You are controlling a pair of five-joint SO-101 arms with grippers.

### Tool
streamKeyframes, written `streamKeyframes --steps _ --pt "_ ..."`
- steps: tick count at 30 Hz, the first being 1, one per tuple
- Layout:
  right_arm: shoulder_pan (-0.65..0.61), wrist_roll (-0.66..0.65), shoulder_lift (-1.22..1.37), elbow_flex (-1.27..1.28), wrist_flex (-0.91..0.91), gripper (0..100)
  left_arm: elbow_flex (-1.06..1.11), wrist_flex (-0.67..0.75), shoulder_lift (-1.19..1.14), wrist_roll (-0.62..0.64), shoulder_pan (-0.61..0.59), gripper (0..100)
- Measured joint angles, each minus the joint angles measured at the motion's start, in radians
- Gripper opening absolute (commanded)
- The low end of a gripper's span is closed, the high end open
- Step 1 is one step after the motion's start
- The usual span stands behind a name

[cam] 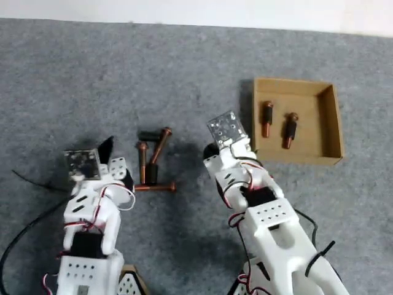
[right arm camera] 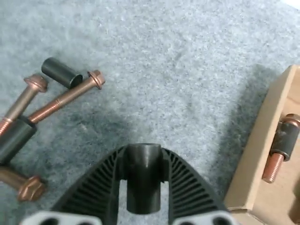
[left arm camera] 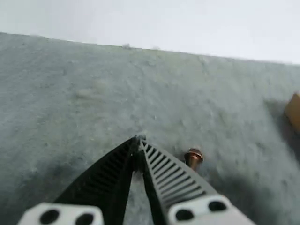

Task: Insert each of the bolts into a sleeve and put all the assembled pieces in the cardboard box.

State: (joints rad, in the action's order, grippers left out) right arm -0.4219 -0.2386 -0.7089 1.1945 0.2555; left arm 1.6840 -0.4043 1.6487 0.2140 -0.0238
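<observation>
My right gripper point(right arm camera: 142, 187) is shut on a black sleeve point(right arm camera: 142, 176), held just above the carpet between the bolts and the cardboard box point(cam: 328, 123); in the high view it point(cam: 213, 152) is left of the box. Two assembled pieces point(cam: 267, 118) point(cam: 290, 129) lie in the box. Three copper bolts point(cam: 142, 163) point(cam: 158, 146) point(cam: 155, 187) lie together mid-table, with a loose black sleeve point(cam: 147, 135) and a second sleeve point(right arm camera: 14, 136) beside them. My left gripper point(left arm camera: 138, 140) is shut and holds nothing, just left of the bolts; one bolt head point(left arm camera: 193, 157) shows beside its fingers.
Grey carpet covers the table. A corner of the box point(left arm camera: 294, 110) shows in the left wrist view. A pale wall runs along the far edge. Open carpet lies beyond the bolts and between the two arms.
</observation>
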Motion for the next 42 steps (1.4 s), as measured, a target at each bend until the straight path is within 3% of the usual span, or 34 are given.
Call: streamKeyframes --steps 8,25,42 --pt "0.0 0.0 0.0 0.0 0.0 0.5 -0.008 0.17 -0.338 -0.101 0.152 14" --pt "0.0 0.0 0.0 0.0 0.0 0.5 -0.408 0.155 -1.169 -0.072 0.109 17" --pt "0.0 0.0 0.0 0.0 0.0 0.5 -0.463 0.155 -1.257 -0.072 0.071 17"
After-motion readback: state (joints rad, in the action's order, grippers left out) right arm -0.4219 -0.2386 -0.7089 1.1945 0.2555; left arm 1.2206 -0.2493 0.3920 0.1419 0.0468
